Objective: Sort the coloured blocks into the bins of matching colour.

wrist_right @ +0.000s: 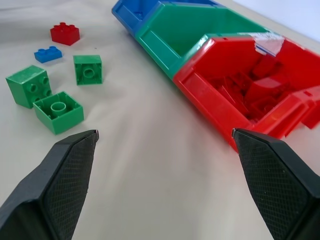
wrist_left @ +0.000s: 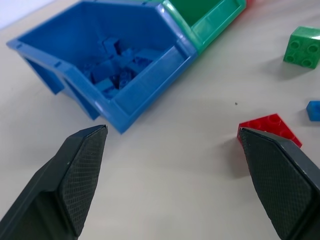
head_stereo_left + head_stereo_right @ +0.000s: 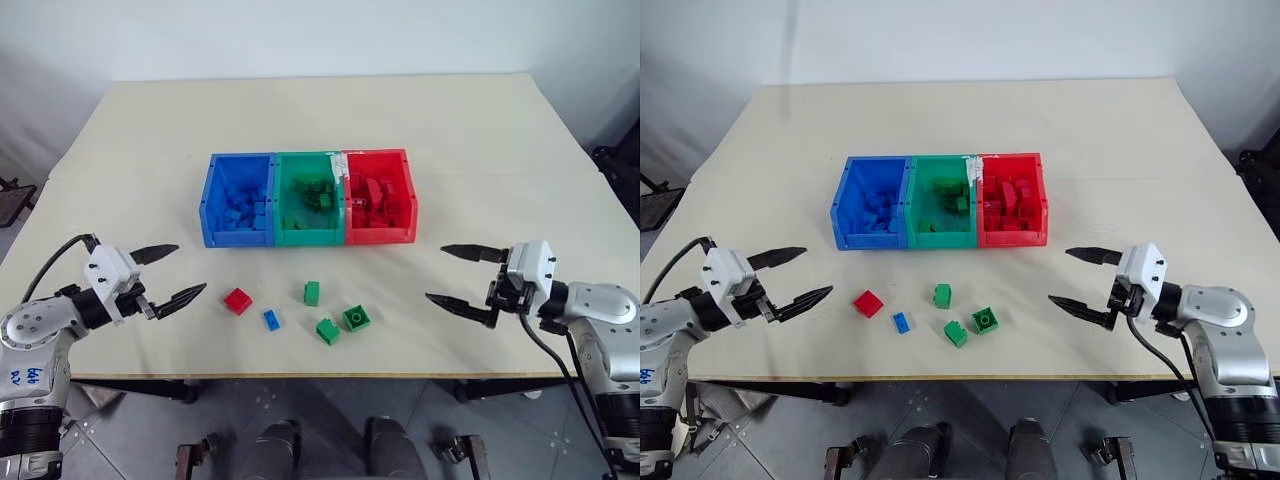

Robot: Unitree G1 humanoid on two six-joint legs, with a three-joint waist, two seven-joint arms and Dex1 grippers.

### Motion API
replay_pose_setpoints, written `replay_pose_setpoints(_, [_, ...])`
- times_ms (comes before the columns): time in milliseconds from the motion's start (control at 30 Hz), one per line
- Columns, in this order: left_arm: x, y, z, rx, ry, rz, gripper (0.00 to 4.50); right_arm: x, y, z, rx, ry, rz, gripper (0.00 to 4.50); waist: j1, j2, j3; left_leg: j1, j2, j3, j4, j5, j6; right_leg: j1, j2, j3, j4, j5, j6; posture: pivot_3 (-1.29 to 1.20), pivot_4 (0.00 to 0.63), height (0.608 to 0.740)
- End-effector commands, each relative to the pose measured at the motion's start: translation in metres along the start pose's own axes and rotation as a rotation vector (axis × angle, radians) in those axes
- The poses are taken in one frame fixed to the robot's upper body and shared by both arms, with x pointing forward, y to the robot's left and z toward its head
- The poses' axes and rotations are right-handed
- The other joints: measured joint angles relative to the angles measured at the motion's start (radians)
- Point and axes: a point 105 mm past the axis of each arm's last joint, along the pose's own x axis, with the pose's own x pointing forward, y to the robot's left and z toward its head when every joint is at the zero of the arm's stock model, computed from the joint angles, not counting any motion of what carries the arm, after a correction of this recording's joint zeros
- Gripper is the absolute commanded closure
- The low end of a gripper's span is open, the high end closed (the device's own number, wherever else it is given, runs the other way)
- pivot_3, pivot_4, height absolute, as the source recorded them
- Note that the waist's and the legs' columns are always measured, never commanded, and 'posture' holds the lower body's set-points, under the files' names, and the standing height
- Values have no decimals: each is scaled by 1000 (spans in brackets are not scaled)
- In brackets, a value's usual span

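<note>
Head views
Worktop (image 3: 450, 120): pale, carrying the bins and the loose blocks.
Bins: three joined in a row near the middle; blue bin (image 3: 212, 205) on the robot's left, green bin (image 3: 308, 238) in the middle, red bin (image 3: 408, 190) on the right. Each holds blocks of its own colour.
Loose blocks: five lie on the worktop in front of the bins, nearer the robot. Red block (image 3: 238, 300) furthest left, small blue block (image 3: 271, 320) just beside it, then three green ones: upright green block (image 3: 312, 293) in front of the green bin, small green block (image 3: 327, 331) nearest the edge, upturned green block (image 3: 356, 318) close beside it.
Left gripper (image 3: 168, 275): over the worktop's left front, pointing inward toward the red block, fingers wide apart, holding nothing.
Right gripper (image 3: 460, 276): over the right front, pointing inward, well apart from the blocks, fingers wide apart, empty.

Left wrist view
Fingers (image 2: 82, 170): spread, nothing between them but bare worktop.
Blue bin (image 2: 145, 87): ahead, blue blocks heaped inside; green bin joined beyond it.
Red block (image 2: 267, 127): just beside one fingertip; whether it touches I cannot tell.

Right wrist view
Fingers (image 1: 65, 175): spread, empty.
Red bin (image 1: 210, 100): nearest, red blocks inside; green and blue bins run on behind.
Loose blocks: all five lie apart from the fingers, the upturned green block (image 1: 57, 111) closest.
</note>
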Motion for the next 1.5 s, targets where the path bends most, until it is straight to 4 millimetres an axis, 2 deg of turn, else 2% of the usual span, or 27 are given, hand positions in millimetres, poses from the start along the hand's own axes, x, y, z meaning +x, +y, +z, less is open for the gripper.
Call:
replay_pose_setpoints(33, [2,1,3,66,10,16,43,2,0,9,-26,-25,13,0,0,0,0,0,0,0,0,0,0,0,0,0,0,0,0,0,150,740])
replay_pose_setpoints(133, [13,-7,7,44,-17,-35,43,-5,1,9,-32,-12,1,0,1,0,0,0,0,0,0,0,0,0,0,0,0,0,0,0,150,740])
replay_pose_setpoints(267, [31,-41,28,62,-82,-244,43,-33,4,9,-27,44,-27,0,18,0,0,0,0,0,0,0,1,0,0,0,0,0,0,0,150,740])
replay_pose_setpoints(367, [43,-67,41,95,-122,-382,43,-51,12,1,-10,113,-9,0,25,0,0,0,0,1,2,-2,1,0,0,1,0,0,0,0,150,740])
replay_pose_setpoints(500, [55,-84,53,111,-161,-453,43,-56,16,-12,9,164,24,0,22,0,0,1,2,4,4,-3,0,1,2,1,0,0,-1,0,150,740])
replay_pose_setpoints(567, [54,-86,53,99,-158,-464,43,-46,19,-13,23,163,77,0,17,0,0,3,3,9,5,-5,1,1,3,1,0,1,-1,0,150,740])
replay_pose_setpoints(700, [38,-77,34,55,-95,-415,43,-8,27,-3,28,125,256,0,-8,0,0,5,8,12,6,-8,-1,1,9,2,0,2,-4,0,150,740])
replay_pose_setpoints(833, [20,-69,19,27,-39,-372,43,26,36,0,19,138,416,0,-5,0,0,5,19,13,8,-12,-5,-1,15,3,0,2,-8,0,150,740])
replay_pose_setpoints(1000, [-1,-68,9,-1,6,-317,43,75,49,-4,-13,160,579,0,0,0,0,4,19,12,11,-14,-5,-1,16,3,0,2,-8,0,150,740])
replay_pose_setpoints(1133, [-10,-71,8,-7,15,-289,43,95,53,-14,-24,193,622,0,8,-1,0,3,19,11,13,-16,-5,-1,16,3,0,2,-8,0,150,740])
replay_pose_setpoints(1233, [-15,-74,10,-3,8,-262,43,103,58,-22,-19,214,654,0,7,-1,0,4,20,10,13,-16,-5,-1,16,3,0,2,-9,0,150,740])
replay_pose_setpoints(1267, [-15,-75,11,-2,7,-257,0,103,58,-23,-17,212,652,403,8,-1,0,4,20,10,13,-16,-5,-1,16,3,0,2,-9,0,150,740])
replay_pose_setpoints(1333, [-16,-75,12,-3,5,-252,0,103,59,-21,-16,196,652,857,8,-1,0,3,20,10,13,-16,-5,-1,16,3,0,2,-9,0,150,740])
replay_pose_setpoints(1500, [-15,-75,13,-7,-3,-242,0,104,55,-16,-39,169,623,2549,3,-1,0,4,20,10,13,-17,-5,-1,16,3,0,2,-9,0,150,740])
